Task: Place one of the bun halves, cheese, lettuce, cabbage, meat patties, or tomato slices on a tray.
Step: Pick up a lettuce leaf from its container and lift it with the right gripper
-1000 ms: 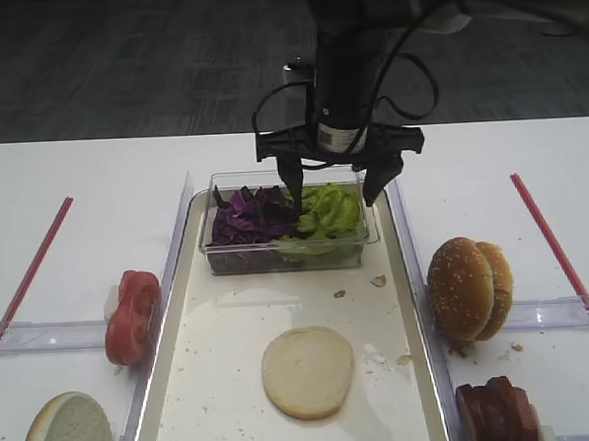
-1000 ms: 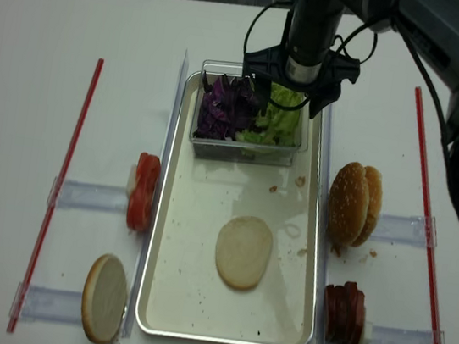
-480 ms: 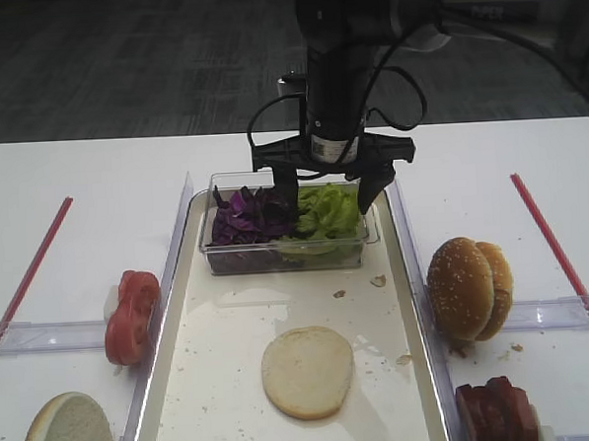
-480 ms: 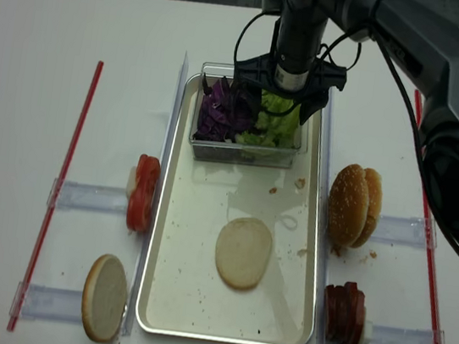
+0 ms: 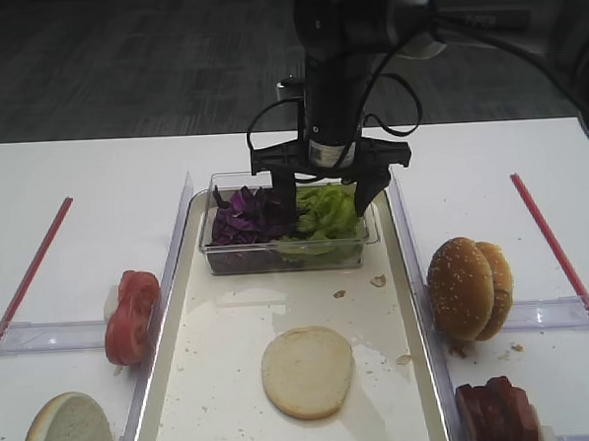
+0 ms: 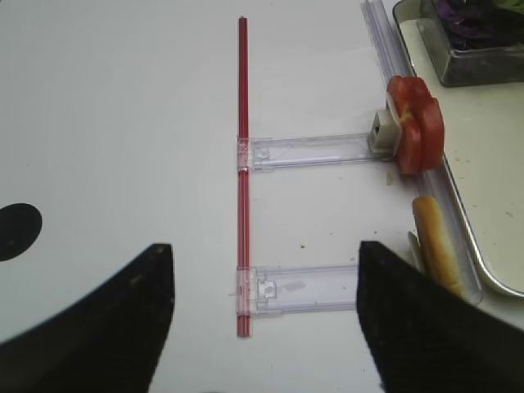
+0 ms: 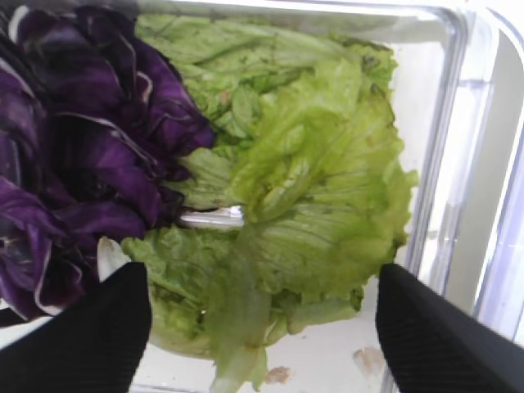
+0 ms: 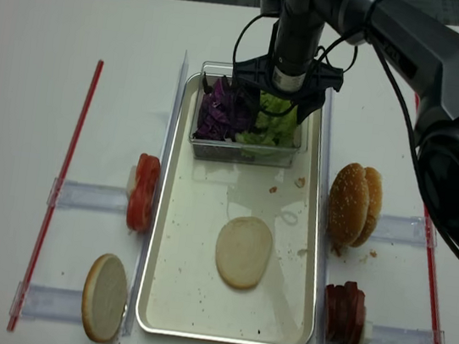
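The right gripper (image 8: 274, 103) hangs spread wide over the lettuce (image 8: 276, 120) in the clear tub (image 8: 245, 147) at the tray's (image 8: 311, 260) twelve o'clock end; a flat bun half (image 8: 243, 252) lies at its centre.

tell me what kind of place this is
Probably a lab bench set up as a burger assembly station, not a real kitchen: ingredients sit on clear plastic holders beside a metal tray, red strips mark the white table, and a robot's right claw hangs over lettuce.
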Robot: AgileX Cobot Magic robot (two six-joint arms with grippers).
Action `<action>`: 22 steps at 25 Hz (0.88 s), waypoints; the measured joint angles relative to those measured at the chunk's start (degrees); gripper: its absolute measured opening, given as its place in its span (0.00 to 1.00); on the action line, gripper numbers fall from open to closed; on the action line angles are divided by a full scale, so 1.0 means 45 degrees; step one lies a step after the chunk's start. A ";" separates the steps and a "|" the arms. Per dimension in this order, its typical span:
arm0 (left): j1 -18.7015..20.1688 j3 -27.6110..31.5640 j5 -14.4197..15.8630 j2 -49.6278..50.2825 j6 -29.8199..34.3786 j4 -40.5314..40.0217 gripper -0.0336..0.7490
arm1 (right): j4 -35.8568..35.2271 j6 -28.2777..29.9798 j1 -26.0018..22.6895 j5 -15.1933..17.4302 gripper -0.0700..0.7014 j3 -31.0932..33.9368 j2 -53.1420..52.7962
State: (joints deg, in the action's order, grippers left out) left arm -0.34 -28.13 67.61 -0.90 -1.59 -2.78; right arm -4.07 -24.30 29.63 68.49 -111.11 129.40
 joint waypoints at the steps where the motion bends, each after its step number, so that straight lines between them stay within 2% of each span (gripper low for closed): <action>1: 0.0000 0.0000 0.0000 0.0000 0.0000 0.0000 0.60 | 0.0000 0.0000 0.0000 0.0000 0.85 0.0000 0.0023; 13: 0.0000 0.0000 0.0000 0.0000 0.0000 0.0000 0.60 | -0.0079 0.0000 0.0000 -0.0456 0.85 -0.0025 0.0264; 22: 0.0000 0.0000 0.0000 0.0000 0.0000 0.0000 0.60 | 0.0118 0.0000 0.0000 -0.0022 0.83 -0.1210 0.1118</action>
State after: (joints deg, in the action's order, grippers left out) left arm -0.34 -28.13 67.61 -0.90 -1.59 -2.78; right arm -3.53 -24.30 29.63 68.40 -116.56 134.43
